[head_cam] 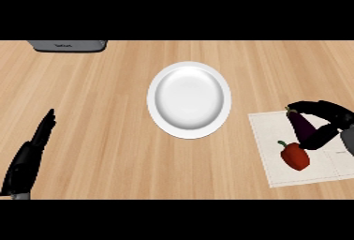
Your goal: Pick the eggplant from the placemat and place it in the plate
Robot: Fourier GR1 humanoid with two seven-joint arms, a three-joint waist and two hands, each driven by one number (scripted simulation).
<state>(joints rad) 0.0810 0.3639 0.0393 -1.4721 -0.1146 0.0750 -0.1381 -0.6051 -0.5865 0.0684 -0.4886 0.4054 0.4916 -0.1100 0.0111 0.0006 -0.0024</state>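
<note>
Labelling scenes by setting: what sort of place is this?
Probably a kitchen counter: a wooden countertop with a white plate, an eggplant and a red bell pepper at a placemat, and a grey appliance at the far edge.

eggplant [300, 124] half behind right hand [333, 113]

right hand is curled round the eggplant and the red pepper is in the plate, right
No. The head view shows the red pepper on the placemat, beside the eggplant; the plate holds nothing. The right hand is curled round the eggplant.
</note>
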